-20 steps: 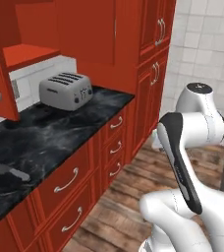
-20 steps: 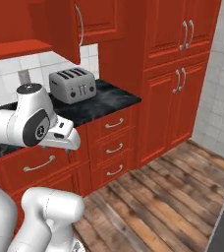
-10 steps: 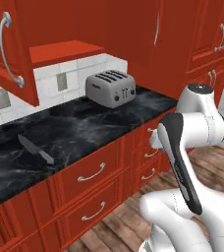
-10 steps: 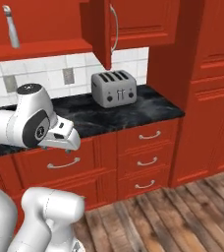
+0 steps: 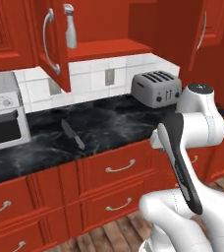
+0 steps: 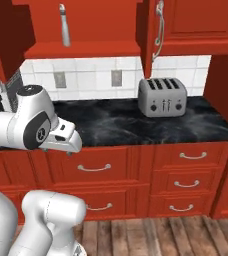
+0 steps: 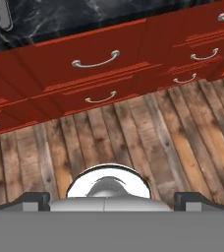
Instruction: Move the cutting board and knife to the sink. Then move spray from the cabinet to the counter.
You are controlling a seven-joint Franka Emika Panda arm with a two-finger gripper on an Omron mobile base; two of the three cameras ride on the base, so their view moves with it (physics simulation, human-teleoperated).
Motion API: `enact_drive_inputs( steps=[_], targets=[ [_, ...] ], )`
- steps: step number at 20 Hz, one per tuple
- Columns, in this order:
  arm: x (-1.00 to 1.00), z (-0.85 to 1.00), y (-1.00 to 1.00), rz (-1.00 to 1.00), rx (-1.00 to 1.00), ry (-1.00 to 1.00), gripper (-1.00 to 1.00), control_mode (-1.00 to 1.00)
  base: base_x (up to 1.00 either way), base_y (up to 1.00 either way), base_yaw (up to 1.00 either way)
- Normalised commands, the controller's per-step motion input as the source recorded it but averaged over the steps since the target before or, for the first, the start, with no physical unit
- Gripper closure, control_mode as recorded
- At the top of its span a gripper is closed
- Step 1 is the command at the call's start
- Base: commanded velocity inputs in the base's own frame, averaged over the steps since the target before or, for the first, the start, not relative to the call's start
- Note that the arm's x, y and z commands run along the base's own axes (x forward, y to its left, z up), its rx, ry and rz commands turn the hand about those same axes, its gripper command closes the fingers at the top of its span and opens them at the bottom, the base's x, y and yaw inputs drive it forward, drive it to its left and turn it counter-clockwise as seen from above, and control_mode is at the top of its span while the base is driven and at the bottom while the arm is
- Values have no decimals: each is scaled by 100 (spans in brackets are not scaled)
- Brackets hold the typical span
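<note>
A silver toaster [image 5: 156, 88] stands near a white toaster oven [image 5: 1, 118].

The base is swinging round along the counter [image 5: 109, 123], and the whole scene slides across both base views. The toaster [image 5: 156, 87] drifts from the left towards the right. The knife [image 5: 72, 133] comes fully into the left base view, lying flat on the black top. An open cabinet [image 5: 104, 49] now shows, with the spray [image 5: 70, 27] upright on its shelf, and a white appliance [image 5: 1, 115] enters at far left.
</note>
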Motion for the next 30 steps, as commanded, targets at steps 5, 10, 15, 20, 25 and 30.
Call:
enact_drive_inputs(
  steps=[5, 10, 15, 20, 25, 30],
  targets=[
    [0, 0, 0, 0, 0, 0, -100, 100, 20, -3, 44],
    [0, 0, 0, 0, 0, 0, -100, 100, 36, -5, 35],
    [0, 0, 0, 0, 0, 0, -100, 100, 46, -30, 26],
    [0, 0, 0, 0, 0, 0, -100, 100, 54, -40, 21],
    [0, 0, 0, 0, 0, 0, -100, 100, 52, -37, 14],
    [0, 0, 0, 0, 0, 0, -100, 100, 35, -12, 5]
  ],
)
